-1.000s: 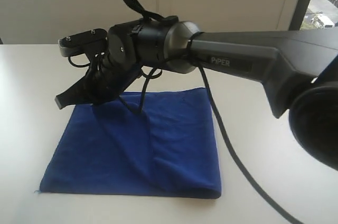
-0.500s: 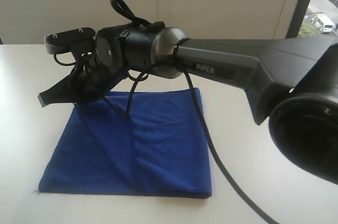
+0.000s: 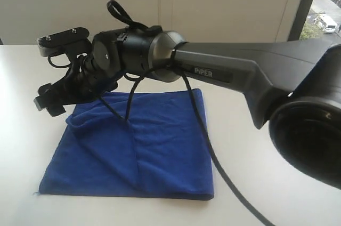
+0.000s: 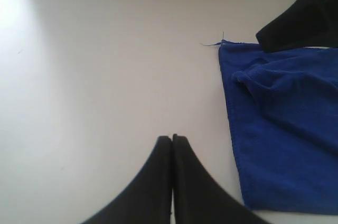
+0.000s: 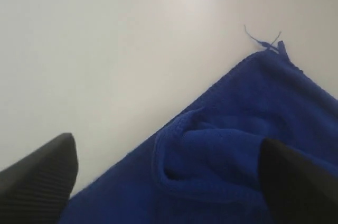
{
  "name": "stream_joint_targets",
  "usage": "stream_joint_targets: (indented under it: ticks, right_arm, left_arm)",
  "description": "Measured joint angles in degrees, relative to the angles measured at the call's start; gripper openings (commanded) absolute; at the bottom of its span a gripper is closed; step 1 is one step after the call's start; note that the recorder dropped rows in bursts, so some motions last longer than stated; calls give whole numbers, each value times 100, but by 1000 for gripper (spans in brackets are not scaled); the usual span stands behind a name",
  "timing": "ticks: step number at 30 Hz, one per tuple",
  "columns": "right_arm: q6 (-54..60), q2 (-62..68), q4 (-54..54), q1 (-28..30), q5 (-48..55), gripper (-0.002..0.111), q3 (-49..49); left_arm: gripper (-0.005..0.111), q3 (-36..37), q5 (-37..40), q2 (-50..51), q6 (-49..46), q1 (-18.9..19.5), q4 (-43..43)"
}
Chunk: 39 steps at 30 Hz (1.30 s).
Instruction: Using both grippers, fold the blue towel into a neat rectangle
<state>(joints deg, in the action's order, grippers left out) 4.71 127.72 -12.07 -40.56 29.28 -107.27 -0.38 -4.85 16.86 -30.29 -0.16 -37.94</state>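
Note:
The blue towel (image 3: 144, 146) lies folded flat on the white table (image 3: 21, 130), with a rumpled fold at its far left corner (image 3: 80, 116). My right gripper (image 3: 49, 101) has reached across to that corner and hangs just above it, open, its fingers wide apart and nothing between them. In the right wrist view the gripper (image 5: 166, 145) straddles the bunched towel (image 5: 237, 145). My left gripper (image 4: 172, 138) is shut over bare table (image 4: 95, 76), beside the towel's (image 4: 285, 129) edge and apart from it. The left gripper does not show in the exterior view.
The right arm's black cable (image 3: 213, 156) trails across the towel and the table. A frayed thread end (image 4: 211, 44) sticks out at one towel corner. A wall and a window (image 3: 325, 2) stand behind the table.
My right gripper moved left and opened, letting go of the towel corner it was holding up. That corner dropped onto the towel as a rumpled fold.

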Motion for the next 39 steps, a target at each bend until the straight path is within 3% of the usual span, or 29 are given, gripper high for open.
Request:
stream_joint_targets:
  ticks: [4,11,12,19,25,39]
  right_arm:
    - [11,-358,908,0,731,66,0]
    - [-86,-869,2509,160,2077,3,208]
    - [-95,-944,2561,261,2145,0,347]
    - [-108,-1294,2596,969,2023,0,1648]
    - [-108,-1294,2494,1096,1187,0,2483]
    - [-108,-1192,2425,1558,262,0,3320]
  left_arm:
    - [0,0,0,0,0,0,0]
    - [0,0,0,0,0,0,0]
    - [0,0,0,0,0,0,0]
    - [0,0,0,0,0,0,0]
    - [0,0,0,0,0,0,0]
    - [0,0,0,0,0,0,0]
